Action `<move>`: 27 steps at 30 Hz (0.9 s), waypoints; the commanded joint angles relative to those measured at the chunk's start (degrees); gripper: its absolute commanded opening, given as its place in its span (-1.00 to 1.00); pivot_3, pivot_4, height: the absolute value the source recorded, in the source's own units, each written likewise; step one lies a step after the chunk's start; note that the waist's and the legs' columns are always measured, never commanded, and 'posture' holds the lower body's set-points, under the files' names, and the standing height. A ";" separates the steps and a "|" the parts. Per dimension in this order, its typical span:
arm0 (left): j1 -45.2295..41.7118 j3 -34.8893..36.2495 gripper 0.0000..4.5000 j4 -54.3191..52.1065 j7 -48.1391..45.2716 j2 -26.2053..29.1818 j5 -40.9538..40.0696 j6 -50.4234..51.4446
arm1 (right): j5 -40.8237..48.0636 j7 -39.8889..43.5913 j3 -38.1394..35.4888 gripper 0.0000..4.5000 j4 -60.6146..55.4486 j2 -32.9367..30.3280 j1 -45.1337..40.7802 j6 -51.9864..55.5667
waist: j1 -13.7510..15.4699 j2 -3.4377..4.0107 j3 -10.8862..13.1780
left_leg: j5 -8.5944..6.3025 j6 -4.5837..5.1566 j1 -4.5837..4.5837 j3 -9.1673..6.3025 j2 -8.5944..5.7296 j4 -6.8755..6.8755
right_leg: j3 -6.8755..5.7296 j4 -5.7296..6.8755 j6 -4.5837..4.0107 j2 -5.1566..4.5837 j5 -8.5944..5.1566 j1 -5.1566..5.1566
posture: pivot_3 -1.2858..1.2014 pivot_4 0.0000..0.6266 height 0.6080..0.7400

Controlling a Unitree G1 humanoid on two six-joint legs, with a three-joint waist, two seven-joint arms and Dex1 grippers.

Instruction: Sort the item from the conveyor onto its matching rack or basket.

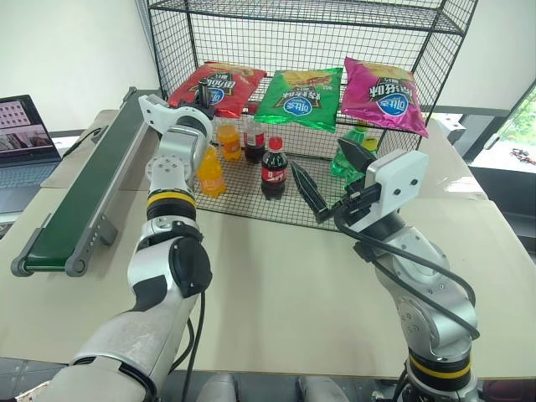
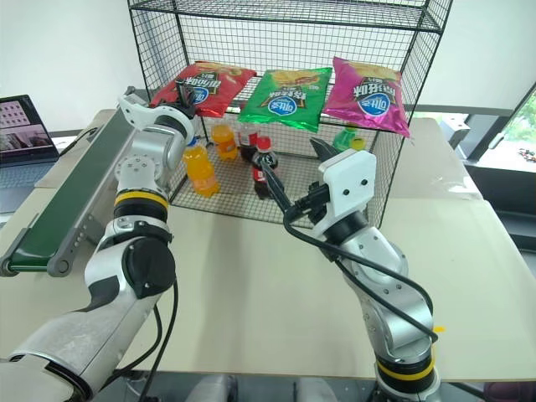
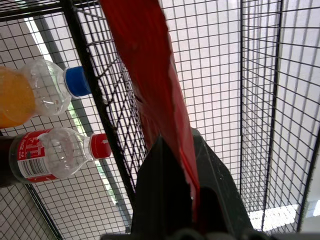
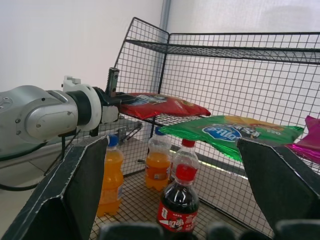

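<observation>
The red chip bag [image 1: 216,86] lies on the left end of the middle tier of the black wire rack [image 1: 310,25]. My left gripper [image 1: 201,99] is shut on the bag's near edge, and in the left wrist view the red foil [image 3: 150,65] runs up from between the closed fingers. The dark green conveyor [image 1: 84,188] stretches along the table's left side with nothing on it. My right gripper [image 1: 331,176] hangs open and holds nothing, in front of the rack's lower tier.
A green chip bag [image 1: 300,96] and a pink chip bag [image 1: 381,94] lie beside the red one on the same tier. Orange soda bottles [image 1: 209,172], cola bottles [image 1: 273,167] and green bottles [image 1: 352,151] stand below. A laptop [image 1: 25,134] sits far left.
</observation>
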 commanded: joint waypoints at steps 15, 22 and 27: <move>13.16 -3.27 0.99 -33.30 9.19 1.29 -1.64 21.10 | -0.07 0.93 -1.10 1.00 -2.04 0.07 2.48 -1.17 | -0.13 0.07 -0.04 | 0.01 -0.02 0.11 -0.01 0.03 0.01 | 0.02 0.23 -0.01 0.00 0.00 0.02 | 0.03 -0.52 0.97; 27.61 -12.55 0.99 -55.81 7.60 10.61 -2.57 37.50 | 0.73 3.22 -3.73 1.00 -2.13 -1.58 7.38 -2.19 | 0.16 0.06 -0.04 | 0.13 -0.23 0.15 -0.04 0.02 0.04 | 0.04 0.42 -0.03 0.00 0.02 0.02 | 0.03 -0.52 0.97; 48.00 -27.60 0.99 -68.01 -10.27 25.95 15.76 29.41 | -0.67 2.44 -5.83 1.00 0.34 -0.82 16.58 -5.82 | -0.49 0.27 -0.26 | 0.18 -0.34 0.57 -0.01 0.00 -0.08 | 0.14 0.43 -0.15 -0.01 -0.08 0.31 | 0.03 -0.52 0.97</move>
